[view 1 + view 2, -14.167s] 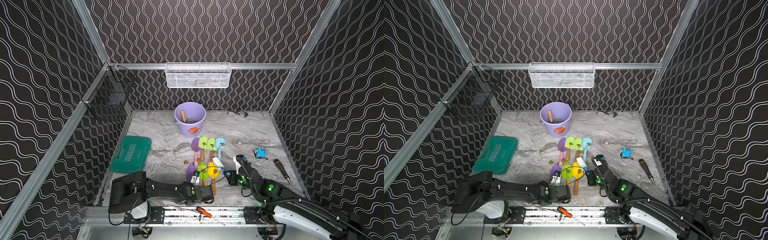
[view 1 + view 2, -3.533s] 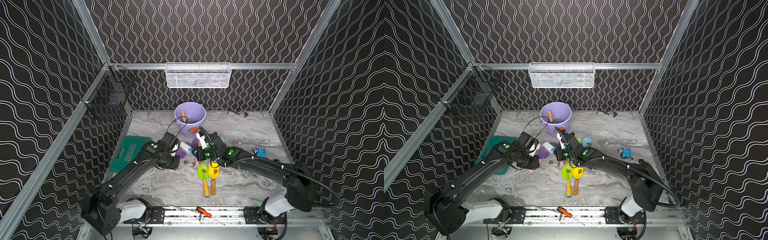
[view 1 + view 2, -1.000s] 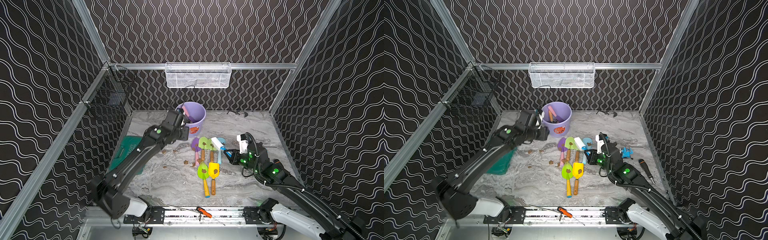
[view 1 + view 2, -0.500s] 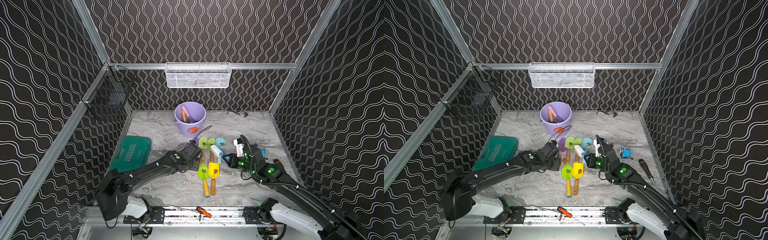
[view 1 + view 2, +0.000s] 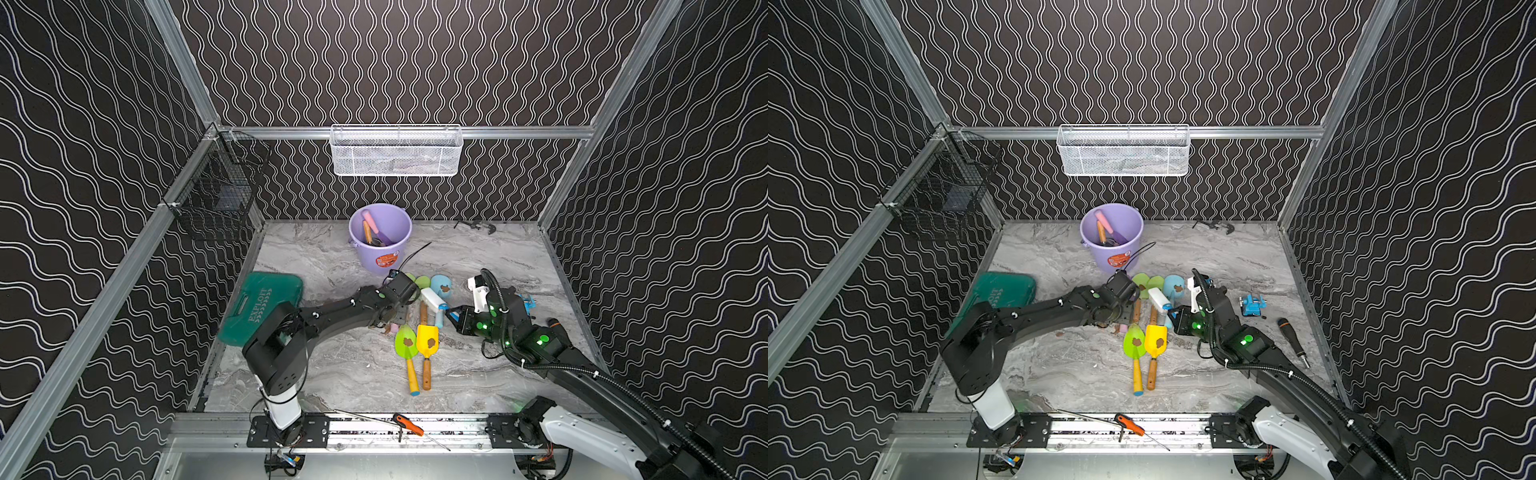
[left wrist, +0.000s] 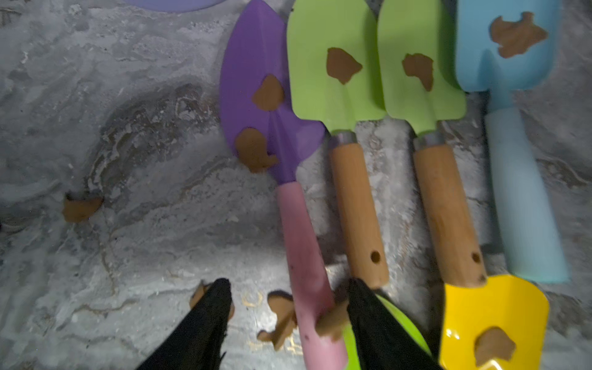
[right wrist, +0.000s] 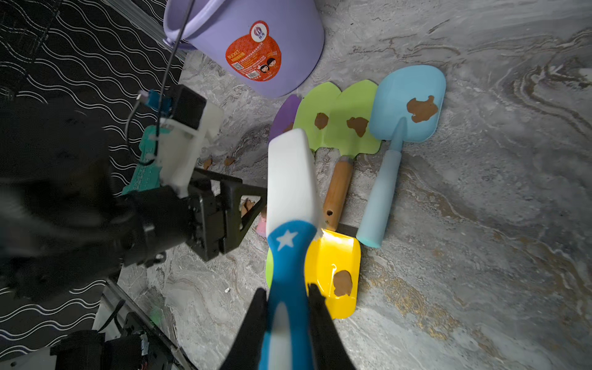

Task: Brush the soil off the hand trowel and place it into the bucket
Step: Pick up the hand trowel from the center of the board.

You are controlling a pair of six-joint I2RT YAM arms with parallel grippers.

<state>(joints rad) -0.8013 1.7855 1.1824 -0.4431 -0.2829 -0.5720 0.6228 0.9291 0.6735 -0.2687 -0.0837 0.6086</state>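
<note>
A purple hand trowel [image 6: 266, 96] with a pink handle lies leftmost in a row of trowels in front of the lavender bucket [image 5: 380, 257]. Two brown soil clumps [image 6: 268, 93] sit on its blade, and loose crumbs [image 6: 282, 317] lie beside the handle. My left gripper [image 6: 288, 285] is open and low over the table, its fingers on either side of the pink handle's end [image 5: 392, 328]. My right gripper [image 7: 288, 290] is shut on a blue-and-white brush [image 7: 290, 179], held above the trowel handles [image 5: 432, 300].
Three green trowels [image 6: 333, 64], a light blue one [image 6: 503, 48] and a yellow one [image 6: 493, 320] carry soil. The bucket holds two trowels. A green case [image 5: 262, 299] lies left, a blue clamp [image 5: 527, 300] and a screwdriver [image 5: 1291, 336] right.
My left arm left the bucket, where a pink-handled trowel now stands, and came down over the purple trowel's handle. My right arm with the brush shifted slightly towards the trowels.
</note>
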